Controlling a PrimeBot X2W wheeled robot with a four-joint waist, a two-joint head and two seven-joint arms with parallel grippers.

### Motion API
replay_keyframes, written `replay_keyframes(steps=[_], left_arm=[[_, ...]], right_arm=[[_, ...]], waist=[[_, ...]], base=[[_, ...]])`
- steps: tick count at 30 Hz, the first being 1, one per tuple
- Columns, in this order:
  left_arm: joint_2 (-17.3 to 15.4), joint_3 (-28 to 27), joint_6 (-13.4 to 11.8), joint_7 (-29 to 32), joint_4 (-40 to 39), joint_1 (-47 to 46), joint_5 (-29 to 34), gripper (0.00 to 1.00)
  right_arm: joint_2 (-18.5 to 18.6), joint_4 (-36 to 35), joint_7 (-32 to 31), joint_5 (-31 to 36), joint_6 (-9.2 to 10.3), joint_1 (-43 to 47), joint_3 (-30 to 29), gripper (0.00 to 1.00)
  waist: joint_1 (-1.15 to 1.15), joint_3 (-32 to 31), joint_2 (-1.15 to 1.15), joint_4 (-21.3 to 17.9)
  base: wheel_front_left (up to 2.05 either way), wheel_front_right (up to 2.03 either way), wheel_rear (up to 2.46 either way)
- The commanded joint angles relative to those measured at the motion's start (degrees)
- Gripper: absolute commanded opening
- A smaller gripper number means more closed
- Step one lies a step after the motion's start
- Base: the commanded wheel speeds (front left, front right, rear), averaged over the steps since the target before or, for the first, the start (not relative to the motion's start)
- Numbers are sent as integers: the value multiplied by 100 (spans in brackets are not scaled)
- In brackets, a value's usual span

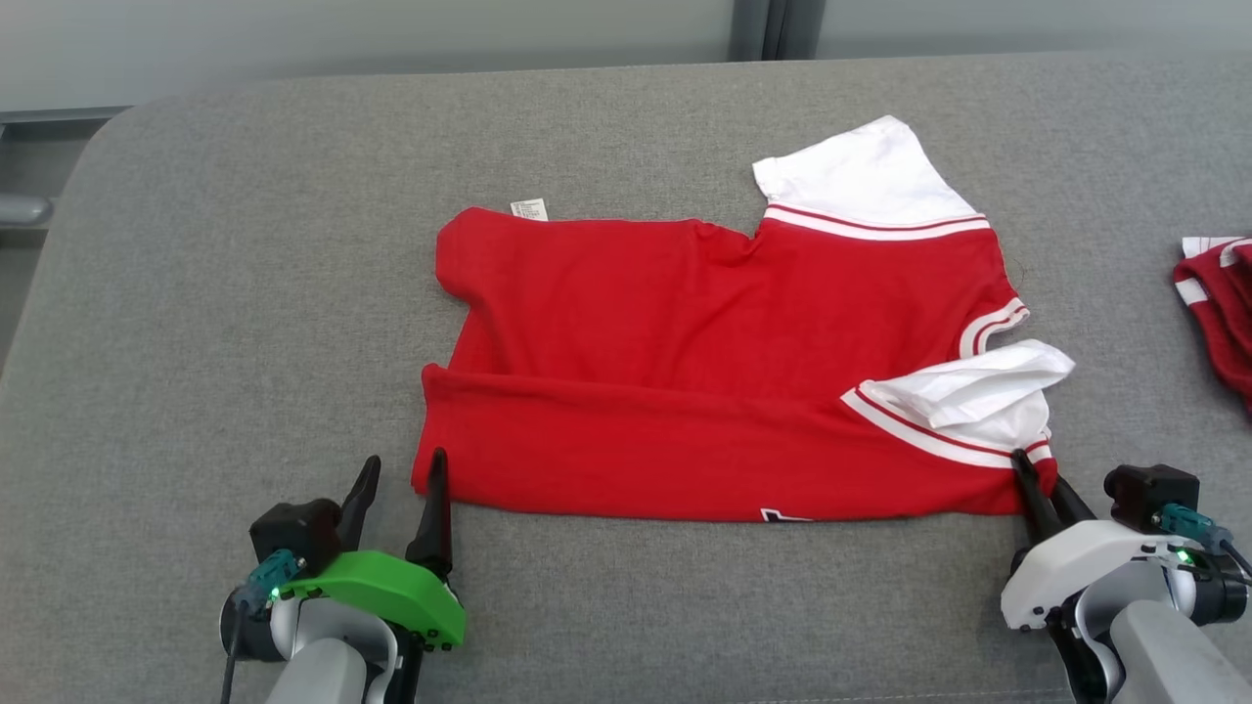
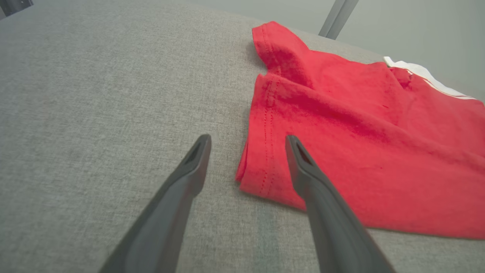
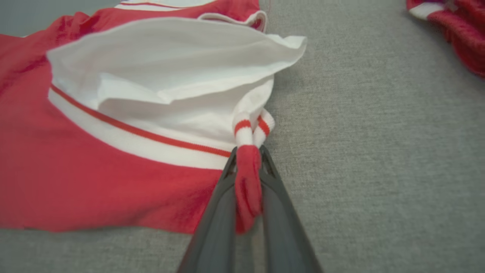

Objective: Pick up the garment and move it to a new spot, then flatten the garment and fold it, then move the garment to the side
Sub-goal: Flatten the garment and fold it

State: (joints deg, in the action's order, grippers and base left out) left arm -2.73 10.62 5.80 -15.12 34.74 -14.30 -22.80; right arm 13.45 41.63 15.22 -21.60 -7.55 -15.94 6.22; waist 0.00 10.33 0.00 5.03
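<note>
The garment point(image 1: 704, 362) is a red shirt with white, red-striped sleeves, lying folded lengthwise across the grey table. My left gripper point(image 1: 401, 469) stands open at the shirt's near left corner point(image 2: 261, 167); one finger lies over the hem, the other over bare table. My right gripper point(image 1: 1032, 467) is shut on the near right corner, pinching a bunched fold of red cloth point(image 3: 248, 178) beside the white sleeve point(image 3: 170, 72).
A second red and white garment point(image 1: 1218, 303) lies at the table's right edge, also seen at the top right of the right wrist view as a red heap point(image 3: 454, 30). Grey table surface point(image 1: 245, 313) stretches wide to the left and in front.
</note>
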Motion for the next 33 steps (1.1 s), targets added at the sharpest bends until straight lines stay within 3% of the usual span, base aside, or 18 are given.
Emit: replay_keyframes(steps=[1, 14, 15, 16, 17, 25, 33], left_arm=[[-31, 21, 70, 0, 103, -132, -148, 100], [-31, -55, 140, 4, 916, -485, -386, 100], [-31, -29, 147, 7, 952, -508, -411, 55], [-31, -41, 152, 7, 977, -520, -480, 39], [-31, -39, 154, 7, 994, -532, -481, 0], [-24, 286, 174, 7, 1039, -411, -593, 0], [-33, 112, 170, 6, 1103, 71, -489, 0]], right_arm=[[59, -70, -18, -75, 13, -68, 26, 0], [128, -555, -10, -229, 12, -145, 306, 0], [143, -573, -10, -242, 12, -152, 309, 0], [151, -591, -10, -249, 12, -159, 315, 0], [154, -600, -10, -259, 12, -159, 317, 0], [119, -577, -10, -300, 12, -55, 281, 0], [24, -322, -10, -391, 12, 292, 253, 0]], waist=[[0, 51, 0, -63], [0, 212, 0, -307], [0, 225, 0, -317], [0, 238, 0, -326], [0, 251, 0, -332], [0, 105, 0, -303], [0, -549, 0, -207]], base=[[0, 0, 0], [0, 0, 0], [0, 0, 0], [0, 0, 0], [0, 0, 0], [0, 0, 0], [0, 0, 0]])
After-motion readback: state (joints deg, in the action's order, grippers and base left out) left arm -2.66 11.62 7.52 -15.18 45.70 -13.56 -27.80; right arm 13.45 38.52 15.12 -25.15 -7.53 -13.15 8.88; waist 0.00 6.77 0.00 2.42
